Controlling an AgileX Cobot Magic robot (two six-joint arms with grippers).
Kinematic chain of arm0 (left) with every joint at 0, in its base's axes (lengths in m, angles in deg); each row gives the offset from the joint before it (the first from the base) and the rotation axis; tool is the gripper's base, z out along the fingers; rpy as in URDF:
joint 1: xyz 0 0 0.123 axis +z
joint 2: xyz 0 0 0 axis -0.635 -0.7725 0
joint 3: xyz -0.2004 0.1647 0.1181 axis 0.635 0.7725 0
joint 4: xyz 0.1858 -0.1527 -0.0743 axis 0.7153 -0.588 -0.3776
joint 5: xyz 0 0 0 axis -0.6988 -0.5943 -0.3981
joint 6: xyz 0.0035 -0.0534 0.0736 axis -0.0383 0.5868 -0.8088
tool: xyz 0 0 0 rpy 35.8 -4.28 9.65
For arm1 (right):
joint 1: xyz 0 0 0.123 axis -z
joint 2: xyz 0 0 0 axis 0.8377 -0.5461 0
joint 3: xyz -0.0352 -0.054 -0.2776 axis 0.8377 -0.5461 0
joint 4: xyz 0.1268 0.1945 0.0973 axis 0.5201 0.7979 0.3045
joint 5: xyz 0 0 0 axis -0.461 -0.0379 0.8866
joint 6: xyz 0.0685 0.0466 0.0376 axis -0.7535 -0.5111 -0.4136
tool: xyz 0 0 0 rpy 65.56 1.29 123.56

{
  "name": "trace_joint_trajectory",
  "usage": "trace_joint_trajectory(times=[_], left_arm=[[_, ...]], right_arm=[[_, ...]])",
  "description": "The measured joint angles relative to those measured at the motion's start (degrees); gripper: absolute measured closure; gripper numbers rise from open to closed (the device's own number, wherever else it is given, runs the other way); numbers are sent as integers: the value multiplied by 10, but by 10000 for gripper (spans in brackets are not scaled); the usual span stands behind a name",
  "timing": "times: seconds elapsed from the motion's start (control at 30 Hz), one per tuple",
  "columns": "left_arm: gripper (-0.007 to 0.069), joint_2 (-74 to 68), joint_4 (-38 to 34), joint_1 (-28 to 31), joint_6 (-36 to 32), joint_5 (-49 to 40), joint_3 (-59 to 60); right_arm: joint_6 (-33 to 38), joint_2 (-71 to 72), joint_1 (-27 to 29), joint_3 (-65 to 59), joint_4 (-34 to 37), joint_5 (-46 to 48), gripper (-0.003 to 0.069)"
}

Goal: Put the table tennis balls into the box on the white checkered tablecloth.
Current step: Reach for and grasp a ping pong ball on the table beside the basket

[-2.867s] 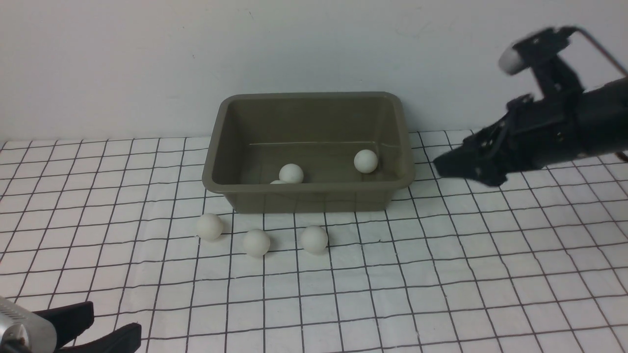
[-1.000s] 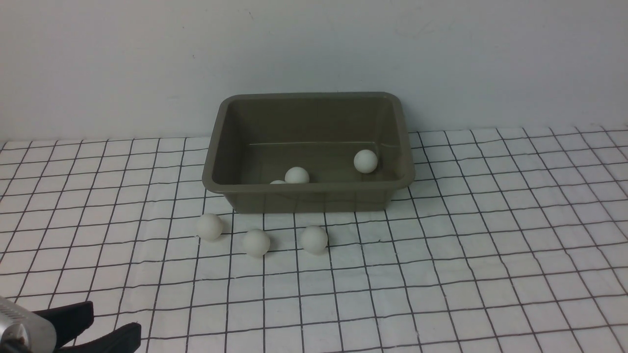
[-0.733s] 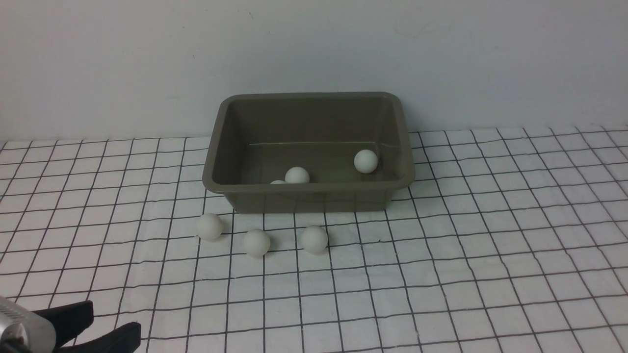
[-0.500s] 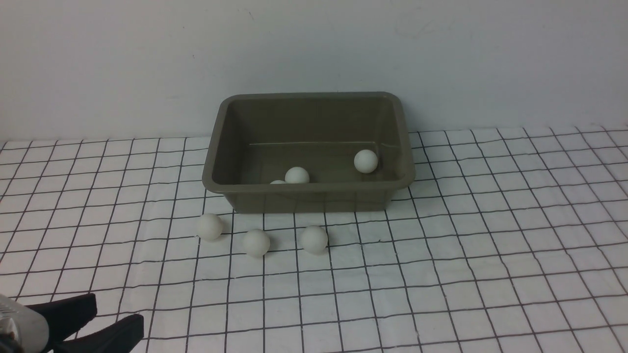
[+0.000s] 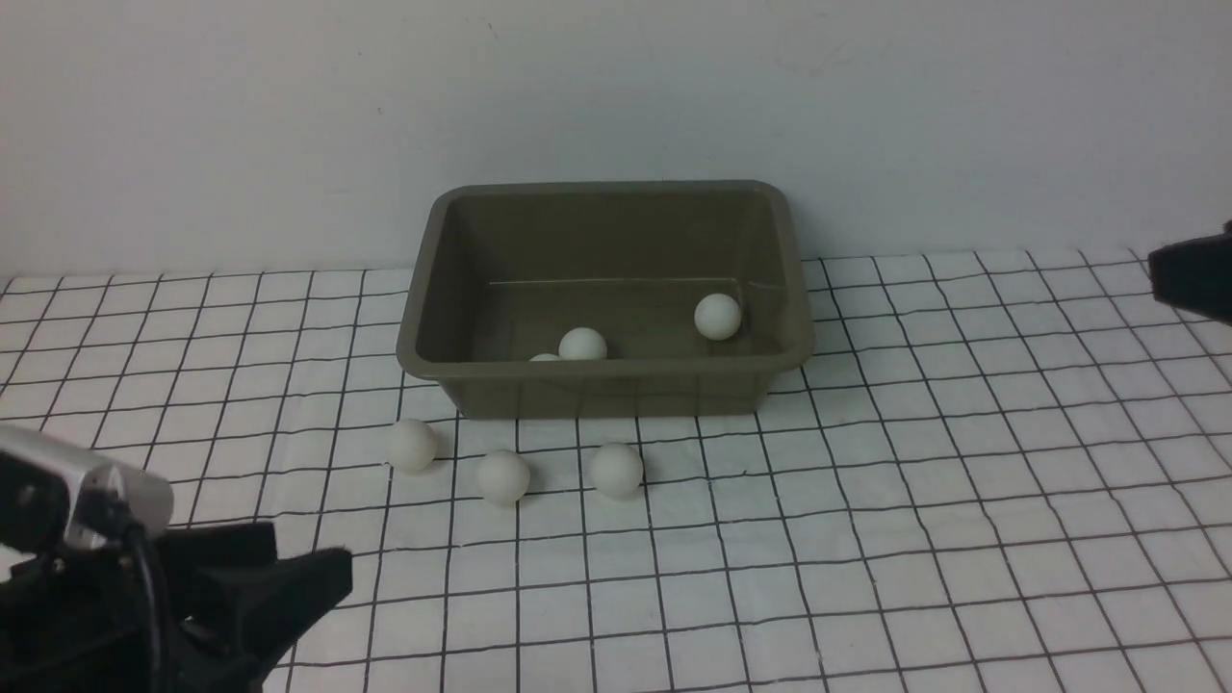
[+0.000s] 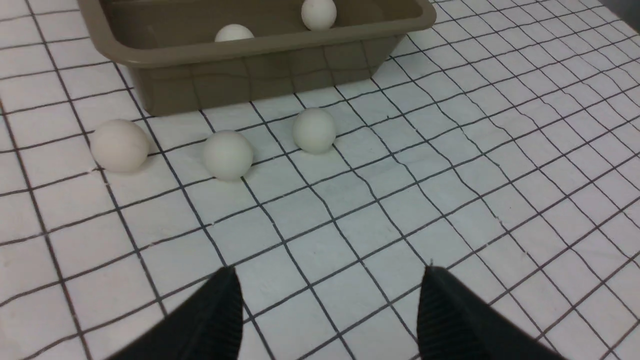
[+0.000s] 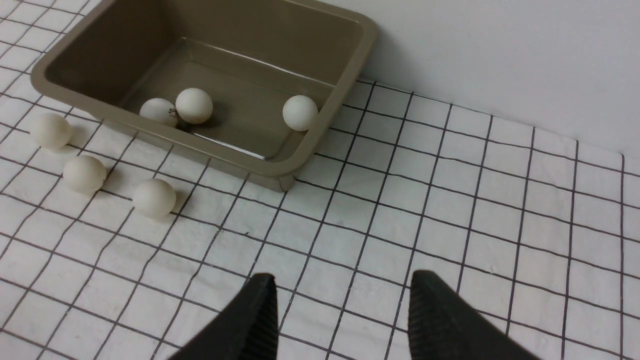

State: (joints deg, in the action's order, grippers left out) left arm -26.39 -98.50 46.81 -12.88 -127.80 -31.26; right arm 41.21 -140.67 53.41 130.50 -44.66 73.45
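- Front view: three table tennis balls (image 5: 502, 476) lie in a row on the white checkered tablecloth (image 5: 866, 539), just in front of the box (image 5: 606, 369). Three more sit inside it, one half hidden by the near side. By my count the task is half done.
- Front view: the left gripper (image 5: 308, 558) sits low at the near left corner, well apart from the row. Only a black edge of the right gripper (image 5: 1193, 279) shows at the far right.
- Left wrist view: the jaws are spread wide with nothing between them. Bare cloth separates them from the row.
- Risk: the balls are light and round. I expect an off-centre fingertip contact to roll one away or into its neighbour. The neighbours lie near enough that wide jaws may clip the next one.
- Risk: the box stands just behind the row. A descent too far forward could strike its rim and shift it.
- Right wrist view: the right gripper is released and empty, above open cloth on the box's right side.
- Clearance: there is ample room to the near side and the right. The back wall (image 5: 616, 96) stands close behind the box. I would avoid bringing both arms over the box together.
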Motion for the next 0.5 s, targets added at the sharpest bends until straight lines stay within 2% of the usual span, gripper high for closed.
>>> trace_joint_trajectory(times=[0.1,0.13,0.3,0.43,0.5], left_arm=[[195,-74,-92,0,-106,-7,-13],[195,-88,-101,0,-119,-10,-18],[195,-162,-116,-11,-163,-16,-46],[195,-271,-127,-68,-189,69,-99],[195,-292,-130,-78,-190,99,-110]], right_arm=[[0,0,-1,0,-3,-1,324],[0,0,-1,0,-6,-1,324],[0,0,-1,0,-12,-4,324],[0,0,-1,-1,-13,-5,324],[0,0,-1,-1,-16,-5,324]])
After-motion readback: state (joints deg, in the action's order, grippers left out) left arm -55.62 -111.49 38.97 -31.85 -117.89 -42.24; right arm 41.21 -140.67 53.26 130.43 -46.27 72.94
